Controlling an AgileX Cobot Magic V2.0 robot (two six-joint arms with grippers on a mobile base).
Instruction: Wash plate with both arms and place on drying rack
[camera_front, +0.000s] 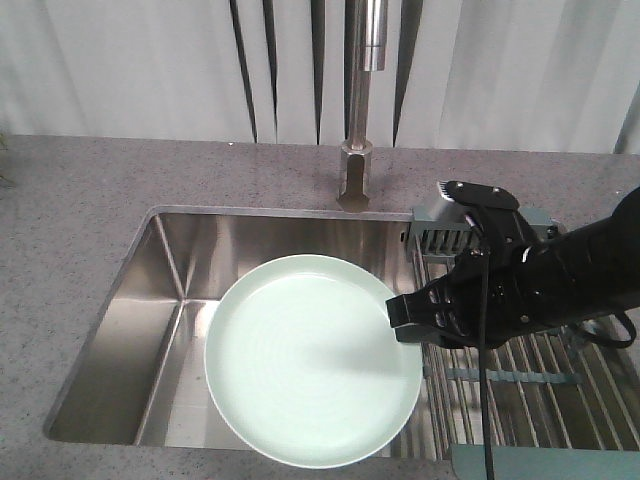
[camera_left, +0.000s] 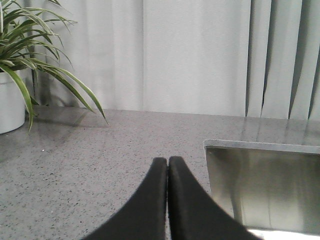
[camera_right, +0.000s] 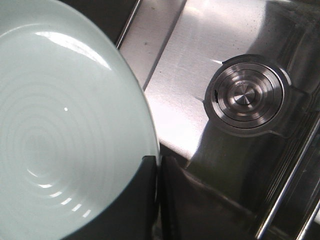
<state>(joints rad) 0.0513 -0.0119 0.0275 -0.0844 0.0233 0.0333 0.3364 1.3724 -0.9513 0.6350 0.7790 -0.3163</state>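
The pale mint-green plate (camera_front: 312, 375) hangs over the steel sink (camera_front: 170, 300), held by its right rim. My right gripper (camera_front: 400, 320) is shut on that rim; in the right wrist view its two black fingers (camera_right: 148, 200) pinch the plate (camera_right: 60, 130) edge above the sink floor. The drying rack (camera_front: 540, 375) of steel rods lies across the sink's right part, under the right arm. My left gripper (camera_left: 168, 162) is shut on nothing, hovering over the grey countertop (camera_left: 100, 160) left of the sink corner (camera_left: 260, 180).
A steel faucet (camera_front: 360, 130) stands behind the sink at the middle. The round drain (camera_right: 246, 97) sits in the sink floor beside the plate. A potted plant (camera_left: 20, 70) stands on the counter at the far left. Pale curtains hang behind.
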